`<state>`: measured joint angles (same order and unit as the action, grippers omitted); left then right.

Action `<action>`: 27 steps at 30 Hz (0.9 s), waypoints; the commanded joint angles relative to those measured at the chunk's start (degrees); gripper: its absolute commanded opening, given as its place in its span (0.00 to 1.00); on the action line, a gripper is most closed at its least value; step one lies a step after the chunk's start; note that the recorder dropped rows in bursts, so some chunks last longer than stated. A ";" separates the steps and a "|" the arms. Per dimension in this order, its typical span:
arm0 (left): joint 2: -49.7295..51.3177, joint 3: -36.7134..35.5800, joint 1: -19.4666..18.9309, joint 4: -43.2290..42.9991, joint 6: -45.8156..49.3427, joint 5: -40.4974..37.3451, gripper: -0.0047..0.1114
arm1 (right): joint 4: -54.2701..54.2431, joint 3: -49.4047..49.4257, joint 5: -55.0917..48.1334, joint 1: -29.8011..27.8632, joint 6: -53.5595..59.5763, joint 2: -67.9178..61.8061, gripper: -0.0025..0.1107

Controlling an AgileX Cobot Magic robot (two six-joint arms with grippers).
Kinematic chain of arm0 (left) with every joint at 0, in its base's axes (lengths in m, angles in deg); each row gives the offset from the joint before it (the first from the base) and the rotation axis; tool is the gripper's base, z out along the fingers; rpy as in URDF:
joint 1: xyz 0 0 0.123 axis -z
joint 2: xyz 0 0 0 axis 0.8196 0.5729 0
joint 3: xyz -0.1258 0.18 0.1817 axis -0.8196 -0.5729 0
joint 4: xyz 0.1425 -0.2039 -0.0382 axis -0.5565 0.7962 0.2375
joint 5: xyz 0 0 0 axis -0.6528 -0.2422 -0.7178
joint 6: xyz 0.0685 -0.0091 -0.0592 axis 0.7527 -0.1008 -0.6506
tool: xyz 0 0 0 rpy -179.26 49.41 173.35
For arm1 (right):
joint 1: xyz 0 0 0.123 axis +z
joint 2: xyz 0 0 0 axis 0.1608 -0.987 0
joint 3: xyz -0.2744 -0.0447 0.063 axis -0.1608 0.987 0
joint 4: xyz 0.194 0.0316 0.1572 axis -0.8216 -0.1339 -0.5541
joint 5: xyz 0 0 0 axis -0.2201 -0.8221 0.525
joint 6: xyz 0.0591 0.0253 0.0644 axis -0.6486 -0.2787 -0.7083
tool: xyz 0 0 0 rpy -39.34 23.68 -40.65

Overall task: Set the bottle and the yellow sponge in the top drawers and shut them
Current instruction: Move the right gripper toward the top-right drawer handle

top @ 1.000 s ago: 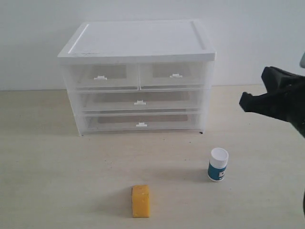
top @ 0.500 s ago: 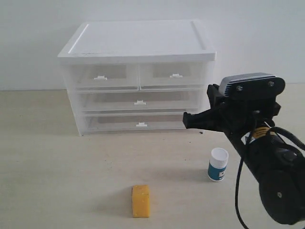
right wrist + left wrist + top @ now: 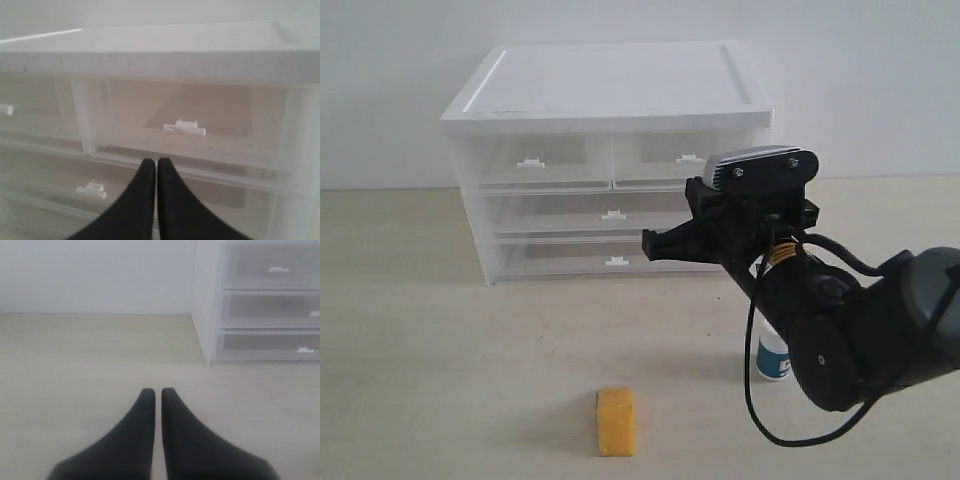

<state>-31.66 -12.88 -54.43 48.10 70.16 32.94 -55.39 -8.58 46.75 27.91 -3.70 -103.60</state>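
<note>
One cabinet [image 3: 610,85] here, carrying two top drawers [image 3: 535,160] and two lower drawers [image 3: 550,215], four handles [image 3: 613,214] in all. One yellow sponge [image 3: 615,422], one bottle [image 3: 772,357] on the tabletop [image 3: 440,350]. Two claws: left claw [image 3: 156,392], right claw [image 3: 648,243].

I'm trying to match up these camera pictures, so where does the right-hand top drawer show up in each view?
Exterior: right top drawer, right half of the cabinet's top row, above the right gripper.
Left wrist: not in it; the picture ends before it.
Right wrist: straight ahead of the shut right gripper, filling the middle.
Shared landmark: the left top drawer's tab handle, in all three.
</note>
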 commanded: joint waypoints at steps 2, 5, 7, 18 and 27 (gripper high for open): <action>-0.15 -0.20 -0.10 -0.09 -0.48 0.33 0.08 | -3.18 -2.15 -1.05 0.00 1.32 -1.53 0.04; -0.15 -0.20 -0.10 -0.09 -0.48 0.33 0.08 | -5.79 -3.12 -0.58 0.00 1.48 -2.73 0.15; -0.15 -0.20 -0.10 -0.09 -0.48 0.33 0.08 | -6.80 -3.64 0.14 0.00 1.48 -3.52 0.28; -0.15 -0.20 -0.10 -0.09 -0.48 0.33 0.08 | -8.23 -5.46 4.50 0.00 3.59 -3.99 0.62; -0.15 -0.20 -0.10 -0.09 -0.48 0.33 0.08 | -10.48 -8.37 1.70 0.00 4.42 -4.09 0.62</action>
<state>-31.66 -12.88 -54.43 48.10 70.16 32.94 -64.44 -16.04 49.60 27.91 0.04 -107.60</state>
